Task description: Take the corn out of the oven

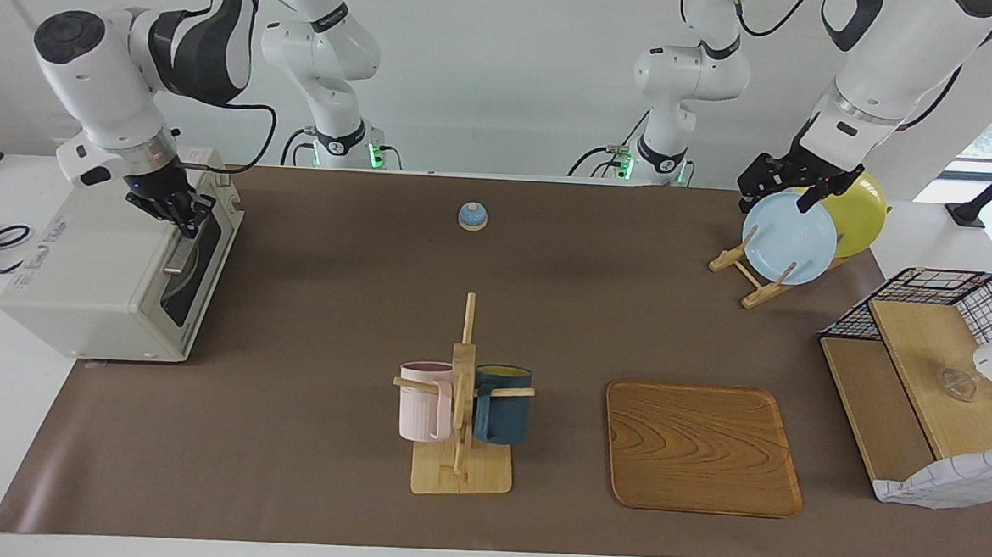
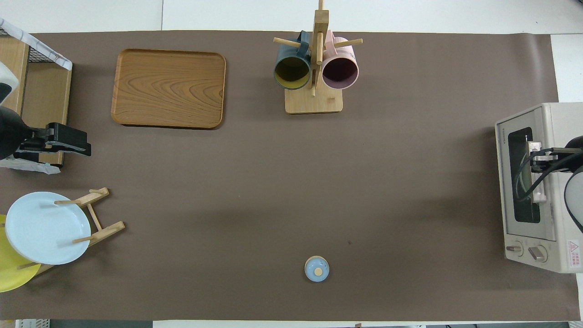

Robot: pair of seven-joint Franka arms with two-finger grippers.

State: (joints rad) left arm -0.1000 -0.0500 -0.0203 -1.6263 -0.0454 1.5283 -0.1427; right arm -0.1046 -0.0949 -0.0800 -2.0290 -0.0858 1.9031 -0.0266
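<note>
The right gripper (image 1: 183, 220) pinches the shut oven (image 1: 114, 280)'s handle (image 1: 182, 249); corn hidden. Left gripper (image 1: 785, 187) waits over plates (image 1: 791, 239), open.

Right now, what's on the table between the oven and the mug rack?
Nothing: in the overhead view only bare brown mat lies between the oven and the mug rack.

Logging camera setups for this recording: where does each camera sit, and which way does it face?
Facing view: high across the table, looking at both robots; arms show in part, cut off at the top, right hand at the oven handle.
Overhead view: high above the robots' end, looking steeply down; only the left hand and right wrist show.
Shared: oven, wooden tray, mug rack.
</note>
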